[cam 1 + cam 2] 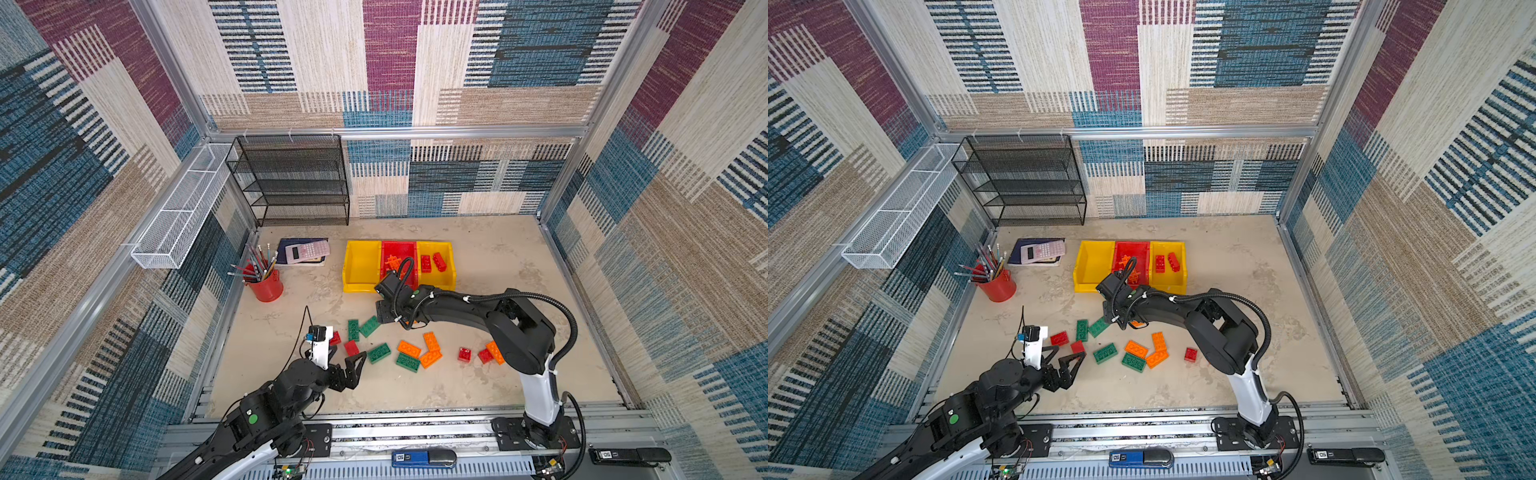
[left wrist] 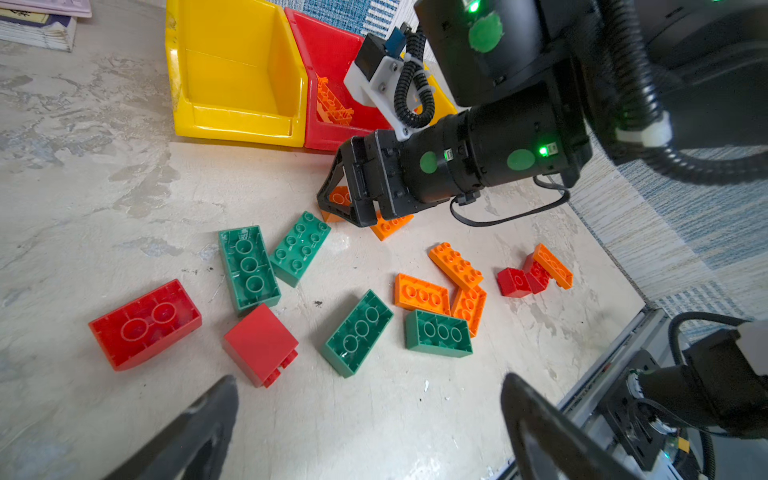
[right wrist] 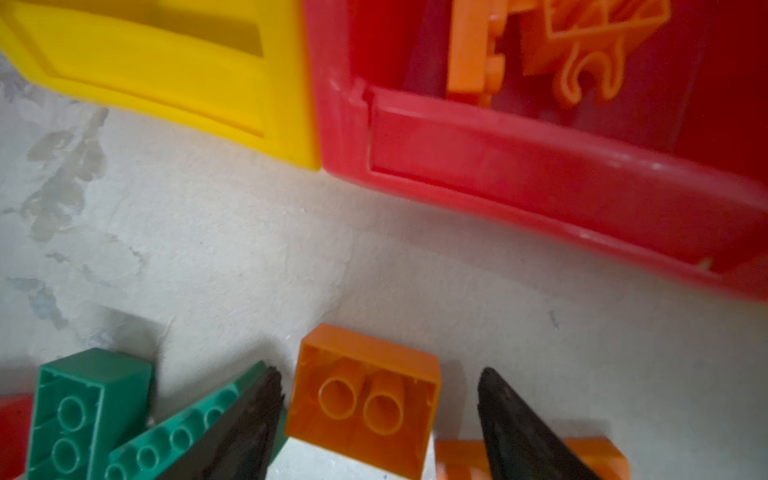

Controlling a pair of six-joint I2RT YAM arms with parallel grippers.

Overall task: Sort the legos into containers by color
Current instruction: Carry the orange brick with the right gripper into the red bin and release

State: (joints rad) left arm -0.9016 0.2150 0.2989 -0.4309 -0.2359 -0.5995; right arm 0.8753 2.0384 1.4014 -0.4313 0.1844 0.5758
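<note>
Early going! The red bin point(image 1: 399, 248) holds a few orange pieces point(image 1: 392, 264). The yellow bin point(image 1: 445, 251) on its right-arm side has two red bricks point(image 1: 432, 262), and the other yellow bin point(image 1: 361, 262) has nothing. Over a dozen loose legos point(image 1: 409, 349) wait in front of the red bin. The right gripper point(image 3: 379, 370), jaws apart, straddles a small orange brick point(image 3: 365, 399) there. The left gripper point(image 2: 368, 378) gapes empty. No readable lettering.
</note>
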